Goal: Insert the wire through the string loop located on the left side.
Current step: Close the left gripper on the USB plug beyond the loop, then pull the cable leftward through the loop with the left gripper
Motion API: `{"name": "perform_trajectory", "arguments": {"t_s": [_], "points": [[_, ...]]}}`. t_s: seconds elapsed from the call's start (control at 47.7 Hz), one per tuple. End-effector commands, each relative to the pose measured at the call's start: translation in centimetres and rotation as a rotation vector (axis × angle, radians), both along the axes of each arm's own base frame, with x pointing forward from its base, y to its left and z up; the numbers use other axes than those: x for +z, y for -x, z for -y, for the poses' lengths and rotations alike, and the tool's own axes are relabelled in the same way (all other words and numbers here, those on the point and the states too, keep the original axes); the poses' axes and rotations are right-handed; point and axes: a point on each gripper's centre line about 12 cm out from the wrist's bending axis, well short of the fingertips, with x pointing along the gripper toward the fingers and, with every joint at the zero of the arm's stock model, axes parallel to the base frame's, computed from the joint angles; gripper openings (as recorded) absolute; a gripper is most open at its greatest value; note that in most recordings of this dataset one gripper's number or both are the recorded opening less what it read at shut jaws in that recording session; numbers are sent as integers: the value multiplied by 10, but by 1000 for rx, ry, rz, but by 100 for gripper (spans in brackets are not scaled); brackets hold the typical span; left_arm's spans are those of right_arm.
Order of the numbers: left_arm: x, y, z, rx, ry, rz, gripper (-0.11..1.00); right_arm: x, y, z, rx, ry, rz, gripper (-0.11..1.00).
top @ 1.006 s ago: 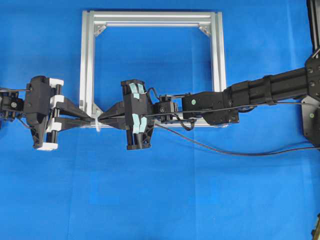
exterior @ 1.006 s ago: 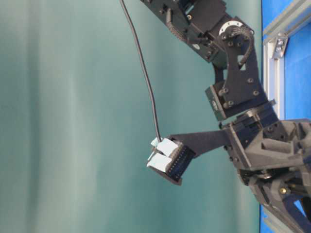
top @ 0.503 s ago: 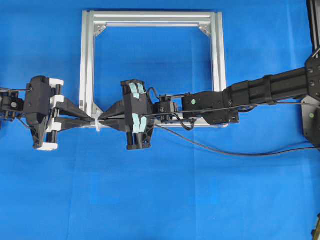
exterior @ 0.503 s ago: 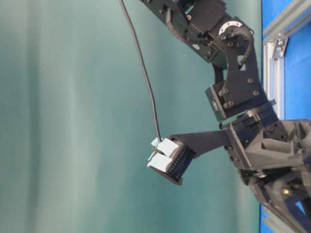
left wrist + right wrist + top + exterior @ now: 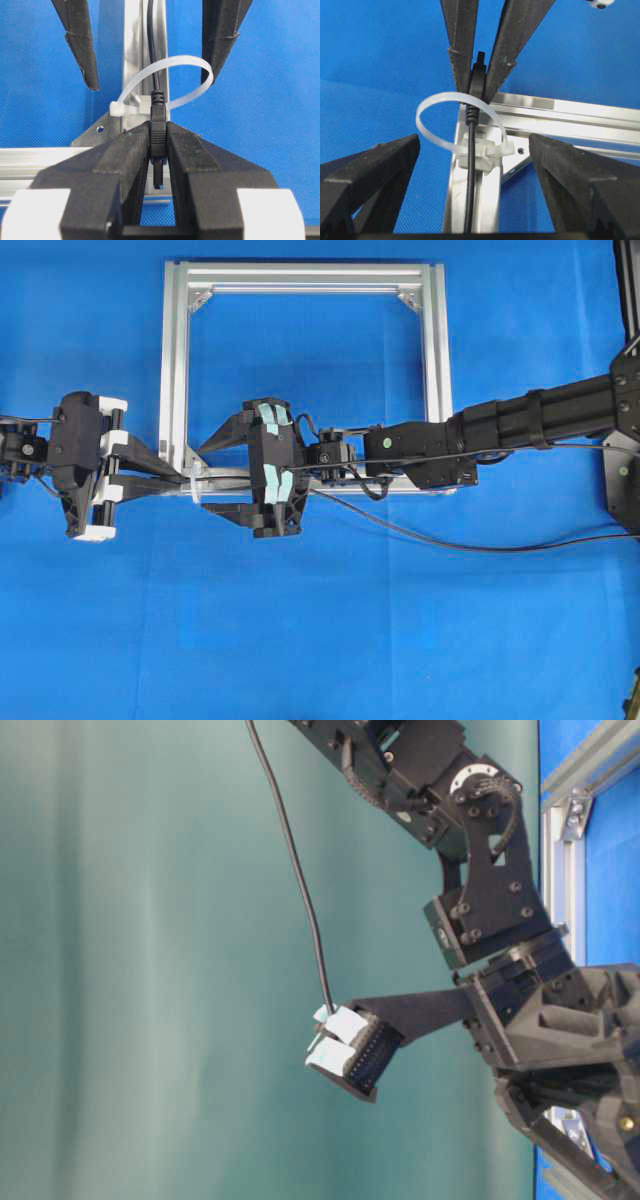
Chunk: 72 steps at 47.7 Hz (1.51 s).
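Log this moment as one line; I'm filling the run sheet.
left claw: shut on wire plug | right claw: open, off wire | wire: through string loop

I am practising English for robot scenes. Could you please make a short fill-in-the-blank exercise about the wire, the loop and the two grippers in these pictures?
1. The wire passes through the white ____, which sits on the frame.
2. The left gripper is shut on the wire's ____.
3. The jaws of the right gripper stand ____, on either side of the wire.
4. The mat under the frame is ____.

Missing words: loop; plug; open; blue
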Motion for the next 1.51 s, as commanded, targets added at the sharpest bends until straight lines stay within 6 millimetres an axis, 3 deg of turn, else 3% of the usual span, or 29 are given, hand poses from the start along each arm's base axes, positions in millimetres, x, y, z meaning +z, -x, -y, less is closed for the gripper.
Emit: {"name": "perform_trajectory", "arguments": {"t_s": [0.0, 0.23, 0.566, 1.488], "points": [[4, 1, 0, -2, 4, 9, 8, 15, -3, 2, -6, -4, 35, 94], [13, 19, -1, 5, 27, -8, 8, 14, -3, 2, -6, -4, 34, 94], [42, 50, -2, -1, 61, 15, 8, 15, -3, 2, -4, -1, 35, 94], [133, 117, -15, 52, 103, 95, 8, 15, -3, 6, -12, -1, 32, 94]]}}
